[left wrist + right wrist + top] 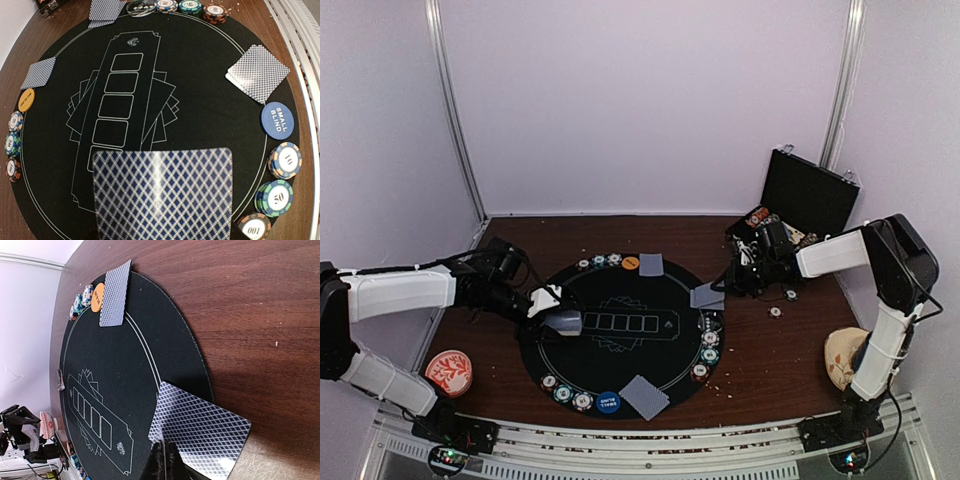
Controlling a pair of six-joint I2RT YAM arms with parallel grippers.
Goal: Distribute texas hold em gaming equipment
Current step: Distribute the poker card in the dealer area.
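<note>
Top external view has the left arm laid out low from the left side of the worktop (770,350), forearm near level. Its end effector (550,302) reaches over the left rim of the round black mat (620,365) and is clamped on a grey-blue-backed playing card (565,322) that juts toward the printed boxes (122,95) in the middle. From where I stand, the worry is the let-go. The card hangs above the mat rather than lying on it, so it could flutter or skid inward onto those boxes instead of settling at the left seat, the one place with no cards or chips. I can't tell whether one card or two is pinched there, so a miscount is possible. On the left wrist view the other dealt cards (257,72) sit at the mat's edge beside the Small Blind button (277,120) and the chip stacks (285,160). A sweep too far across could knock them. The right arm stands with its elbow high, forearm reaching left past the open black case (810,190). The right end effector (162,452) is clenched with nothing visibly in it, tips just over a card (200,427) that hangs half off the mat. Any dip could shove that card onto the bare wood.
</note>
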